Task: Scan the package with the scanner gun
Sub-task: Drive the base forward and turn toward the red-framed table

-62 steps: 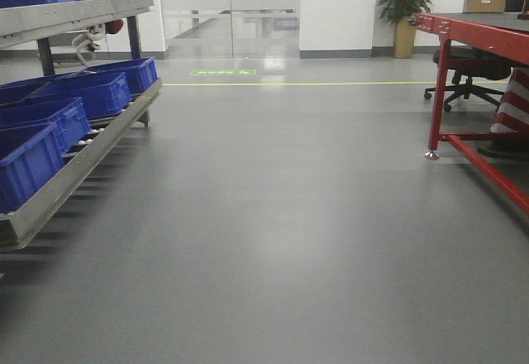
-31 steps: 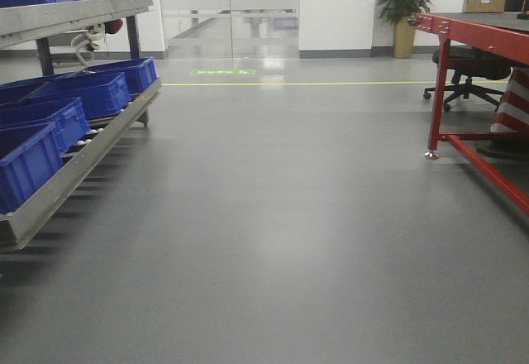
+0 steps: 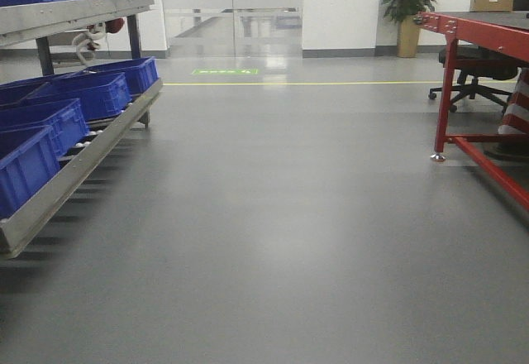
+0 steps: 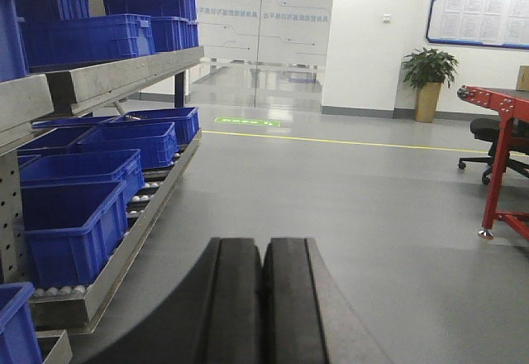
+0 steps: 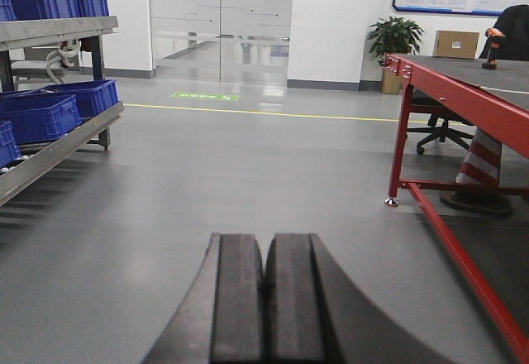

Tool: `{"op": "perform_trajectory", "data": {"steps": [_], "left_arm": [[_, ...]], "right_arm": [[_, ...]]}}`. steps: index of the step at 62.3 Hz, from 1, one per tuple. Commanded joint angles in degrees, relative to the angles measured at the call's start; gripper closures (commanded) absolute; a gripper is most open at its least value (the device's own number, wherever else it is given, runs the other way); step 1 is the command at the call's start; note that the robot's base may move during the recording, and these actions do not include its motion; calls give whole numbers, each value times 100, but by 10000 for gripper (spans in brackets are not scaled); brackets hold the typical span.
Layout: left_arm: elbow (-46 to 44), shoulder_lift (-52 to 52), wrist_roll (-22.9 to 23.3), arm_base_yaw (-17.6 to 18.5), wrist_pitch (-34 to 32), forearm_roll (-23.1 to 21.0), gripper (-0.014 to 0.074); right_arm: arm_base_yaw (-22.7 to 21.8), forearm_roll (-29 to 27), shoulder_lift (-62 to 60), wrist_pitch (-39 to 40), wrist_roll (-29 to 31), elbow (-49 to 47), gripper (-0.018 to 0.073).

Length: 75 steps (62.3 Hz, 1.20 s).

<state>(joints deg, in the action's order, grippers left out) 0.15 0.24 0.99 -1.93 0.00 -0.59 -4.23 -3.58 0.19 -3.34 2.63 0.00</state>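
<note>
My left gripper (image 4: 264, 252) is shut with nothing in it, held out over the grey floor beside the shelving. Held above the floor left of the red table (image 5: 463, 91), my right gripper (image 5: 264, 252) is also shut and empty. On the far end of that table stands a small upright orange and dark item (image 5: 493, 51). It may be the scanner gun but is too small to tell. A plain brown cardboard box (image 5: 456, 44) sits far back by the wall; I cannot tell whether it is the package.
A roller rack (image 3: 78, 165) with blue bins (image 3: 99, 91) lines the left side. The red table (image 3: 483, 29) runs along the right, with an office chair (image 3: 471, 70) and a striped cone (image 5: 481, 174) under it. A potted plant (image 3: 408, 8) and glass doors (image 3: 231, 8) are far back.
The front view has shifted a little: the red table, chair and plant now sit slightly further right in the frame. Neither gripper shows in the earlier frames.
</note>
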Motion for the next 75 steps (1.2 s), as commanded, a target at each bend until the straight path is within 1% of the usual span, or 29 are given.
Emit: {"op": "perform_trajectory", "data": {"steps": [1, 75], "left_arm": [[-15, -24, -30, -10, -108, -16, 707], [-15, -24, -30, -10, -108, -16, 707]], "right_arm": [[-15, -10, -19, 124, 42, 0, 727], [-15, -10, -19, 124, 42, 0, 727]]}}
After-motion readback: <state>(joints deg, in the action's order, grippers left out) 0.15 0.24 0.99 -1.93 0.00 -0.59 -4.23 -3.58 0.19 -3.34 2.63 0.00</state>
